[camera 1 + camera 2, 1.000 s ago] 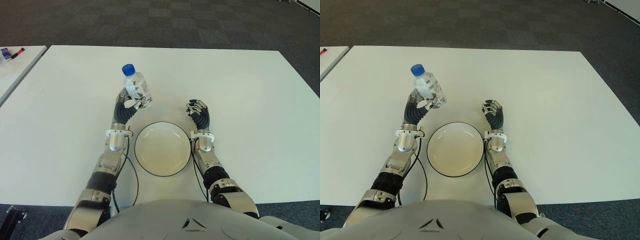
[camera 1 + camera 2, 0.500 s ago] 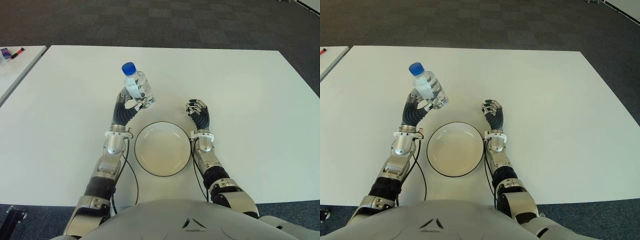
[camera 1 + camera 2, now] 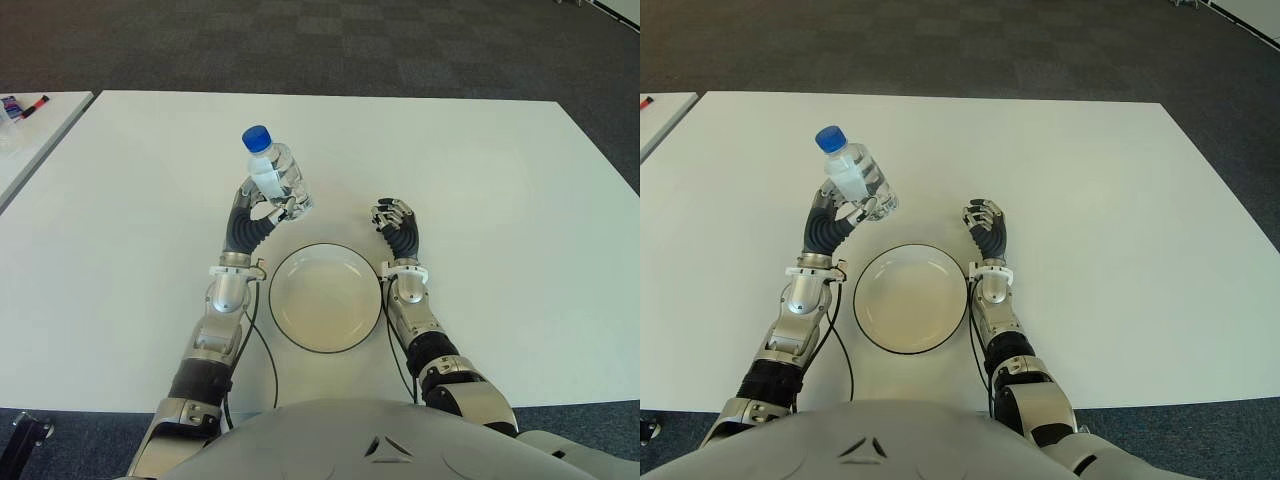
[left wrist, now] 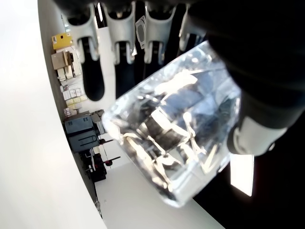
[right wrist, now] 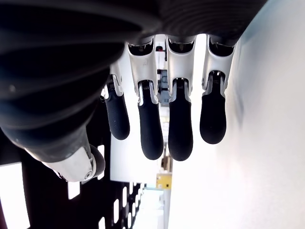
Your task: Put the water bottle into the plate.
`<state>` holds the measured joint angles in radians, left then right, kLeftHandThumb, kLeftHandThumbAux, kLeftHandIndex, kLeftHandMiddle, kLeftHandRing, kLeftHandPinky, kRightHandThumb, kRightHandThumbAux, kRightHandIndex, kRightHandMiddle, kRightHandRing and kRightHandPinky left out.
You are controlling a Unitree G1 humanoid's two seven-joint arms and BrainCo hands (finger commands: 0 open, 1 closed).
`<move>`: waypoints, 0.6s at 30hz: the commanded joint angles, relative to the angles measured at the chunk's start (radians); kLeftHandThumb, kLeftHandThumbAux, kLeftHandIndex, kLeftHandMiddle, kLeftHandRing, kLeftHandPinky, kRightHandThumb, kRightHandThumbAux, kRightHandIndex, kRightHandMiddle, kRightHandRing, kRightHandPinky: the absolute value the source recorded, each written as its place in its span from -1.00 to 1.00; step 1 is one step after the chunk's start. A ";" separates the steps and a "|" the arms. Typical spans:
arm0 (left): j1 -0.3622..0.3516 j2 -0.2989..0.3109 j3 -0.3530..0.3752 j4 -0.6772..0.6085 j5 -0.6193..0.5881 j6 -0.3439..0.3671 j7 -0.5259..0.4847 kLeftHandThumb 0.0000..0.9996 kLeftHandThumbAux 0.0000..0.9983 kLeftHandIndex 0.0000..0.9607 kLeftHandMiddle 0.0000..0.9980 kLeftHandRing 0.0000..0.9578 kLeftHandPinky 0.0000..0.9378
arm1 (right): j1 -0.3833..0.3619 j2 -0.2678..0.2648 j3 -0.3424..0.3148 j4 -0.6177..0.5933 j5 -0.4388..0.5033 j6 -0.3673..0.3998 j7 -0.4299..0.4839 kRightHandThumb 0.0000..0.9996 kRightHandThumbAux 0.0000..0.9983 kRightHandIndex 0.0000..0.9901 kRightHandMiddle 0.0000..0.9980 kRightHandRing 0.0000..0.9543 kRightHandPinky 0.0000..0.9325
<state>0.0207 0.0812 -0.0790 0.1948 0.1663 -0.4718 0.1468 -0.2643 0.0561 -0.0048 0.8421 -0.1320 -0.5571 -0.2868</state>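
- At the far left edge a second tabletop point(image 3: 30, 130) shows, with a red marker point(image 3: 36, 102) lying on it.
- The left hand point(image 3: 262, 203) is raised above the white tabletop point(image 3: 500, 180), just left of and beyond the plate, its fingers point(image 4: 121, 19) clenched around the lower part of the bottle.
- The bottle point(image 3: 274, 178) is clear plastic with a blue cap point(image 3: 257, 138) and a pale label band below the neck; it is roughly upright, with the cap leaning a little to the left and away. The left wrist view shows its transparent ribbed body point(image 4: 176, 133) from close by, held between fingers and thumb.
- The bottle is in the air in that hand, not touching the tabletop and not over the plate's middle; its base shows just beyond the plate's far-left rim.
- The plate point(image 3: 300, 335) is round and white with a thin dark rim, lying flat on the tabletop near the robot, between the two forearms. Nothing lies in it.
- The right hand point(image 3: 395, 222) shows just right of the plate's far-right rim; its fingers point(image 5: 178, 129) are curled loosely and hold nothing.
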 commanded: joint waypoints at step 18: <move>0.053 0.002 -0.025 -0.069 0.001 0.000 -0.065 0.90 0.29 -0.19 0.07 0.11 0.33 | 0.018 0.002 -0.004 0.048 0.002 0.018 0.005 0.88 0.34 -0.28 -0.02 0.09 0.19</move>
<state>0.0632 0.0817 -0.0949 0.1392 0.1679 -0.4695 0.1040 -0.2745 0.0567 -0.0075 0.8569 -0.1313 -0.5662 -0.2802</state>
